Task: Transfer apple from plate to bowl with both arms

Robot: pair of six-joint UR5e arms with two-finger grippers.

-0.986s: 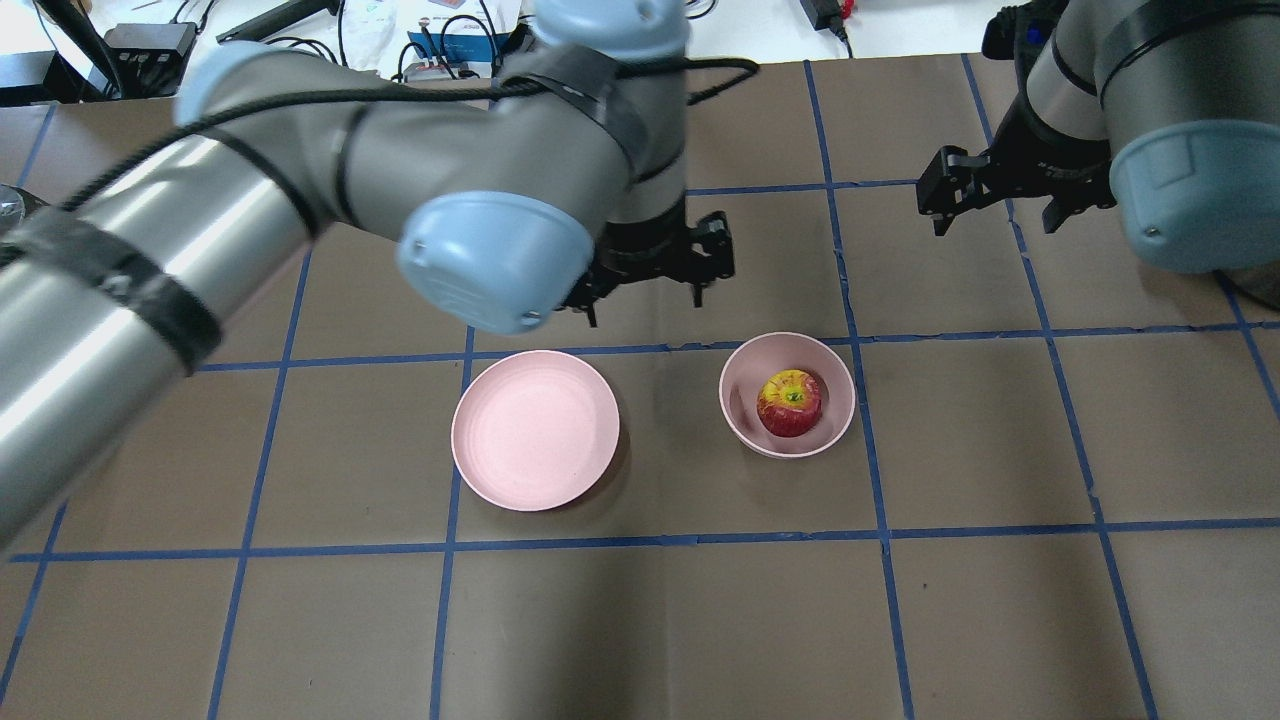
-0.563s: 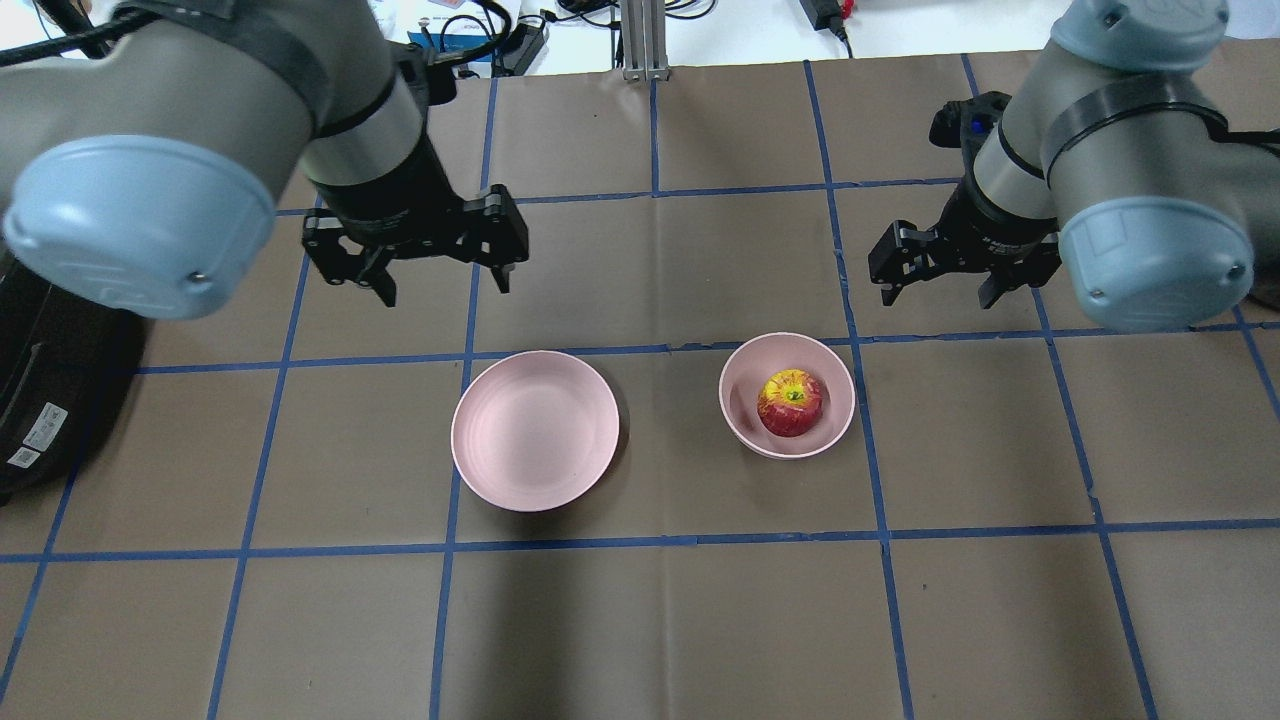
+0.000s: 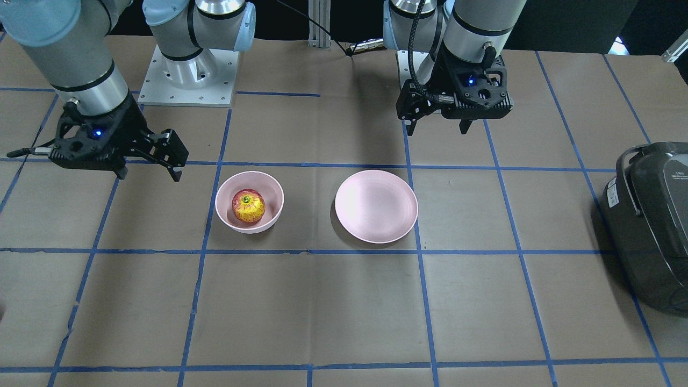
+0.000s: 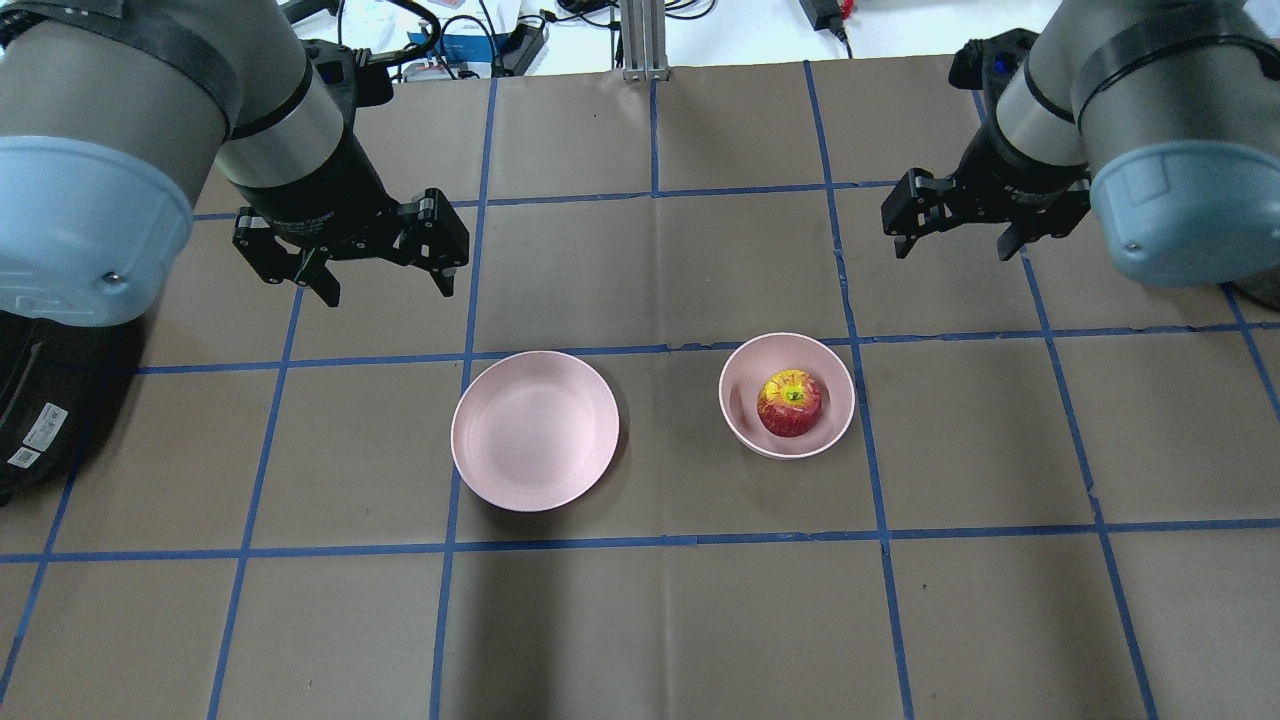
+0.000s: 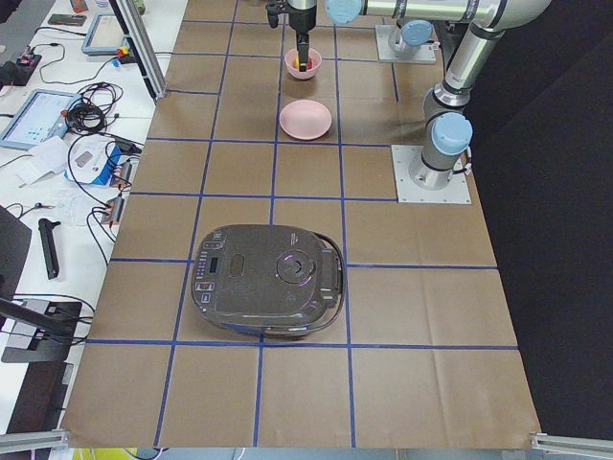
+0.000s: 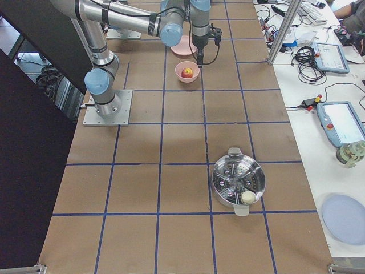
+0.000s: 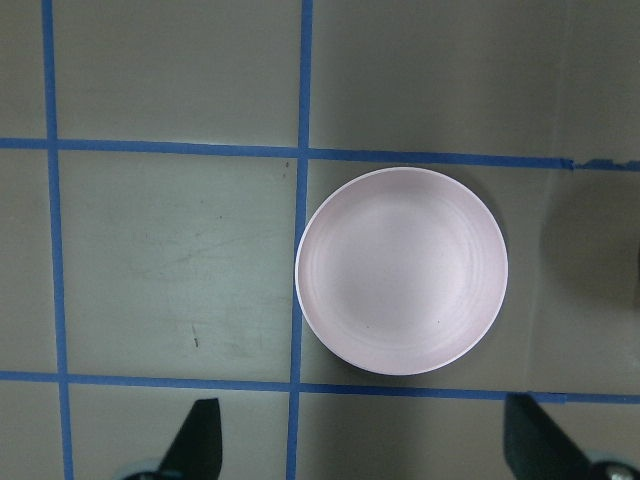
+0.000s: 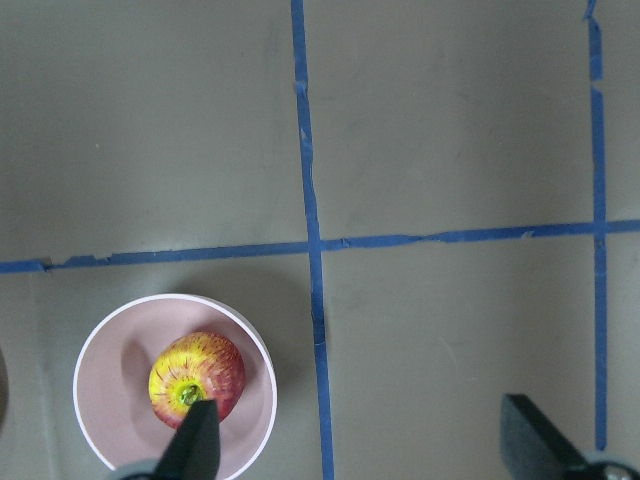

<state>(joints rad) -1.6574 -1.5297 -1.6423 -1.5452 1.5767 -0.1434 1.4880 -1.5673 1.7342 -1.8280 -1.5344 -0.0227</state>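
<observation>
The apple [image 4: 790, 403] lies in the pink bowl [image 4: 733, 415], stem dimple up. The flat pink plate [image 4: 535, 430] to its left has nothing on it. My left gripper [image 4: 388, 290] hovers open and empty beyond and left of the plate. My right gripper [image 4: 952, 250] hovers open and empty beyond and right of the bowl. In the front-facing view the apple [image 3: 248, 205] sits in the bowl [image 3: 274, 191], with the plate [image 3: 376, 206] to the right. The left wrist view looks down on the plate [image 7: 402, 270]. The right wrist view shows the apple [image 8: 197, 375] in the bowl [image 8: 100, 350].
A dark rice cooker [image 4: 30, 400] stands at the table's left end and also shows in the front-facing view [image 3: 653, 215]. A metal steamer pot [image 6: 238, 182] stands far off toward the right end. Blue tape lines grid the brown table cover.
My left arm has swung from over the table's middle out to the left, gripper still open. My right gripper has shifted a little. Apple, bowl and plate have not moved.
</observation>
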